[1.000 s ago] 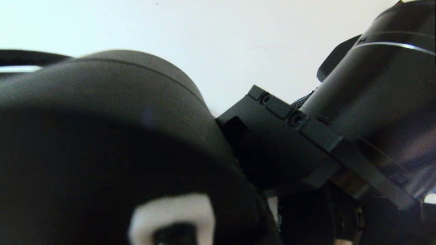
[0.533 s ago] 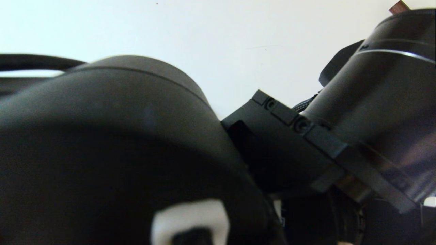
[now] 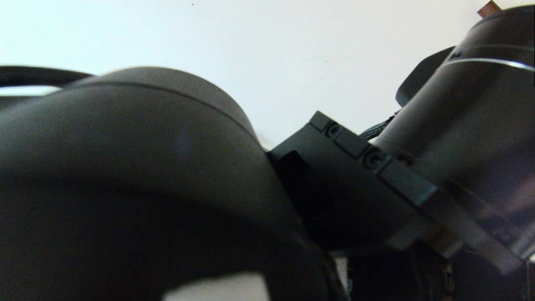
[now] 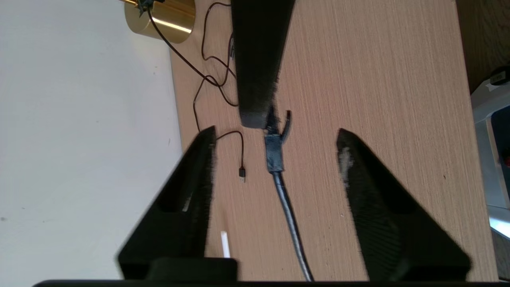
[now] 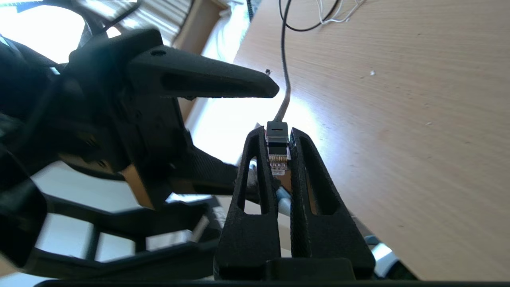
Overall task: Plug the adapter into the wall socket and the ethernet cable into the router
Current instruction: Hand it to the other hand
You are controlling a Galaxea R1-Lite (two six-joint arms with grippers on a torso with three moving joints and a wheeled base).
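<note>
The ethernet cable's black plug [image 5: 277,148] with its clear tip sits clamped in my right gripper [image 5: 277,133], which is shut on it just above the wooden table [image 5: 398,119]. In the left wrist view the same plug [image 4: 274,153] and its thick black cable [image 4: 291,223] hang from the right gripper's fingers [image 4: 255,59]. My left gripper [image 4: 277,130] is open, one finger on each side of the cable and apart from it. One of its fingers [image 5: 215,81] shows close beside the plug. The adapter, the wall socket and the router are out of view.
Both arms [image 3: 125,167] [image 3: 459,125] block the head view in front of a white wall. On the table lie a thin dark cable with a small plug [image 4: 242,173], a gold cylinder [image 4: 163,20] near the wall, a small white stick [image 4: 225,244], and loose cables [image 5: 314,16].
In the head view both arms have shifted slightly. The right wrist block moved a little down and right, and the white patch under the left arm shrank.
</note>
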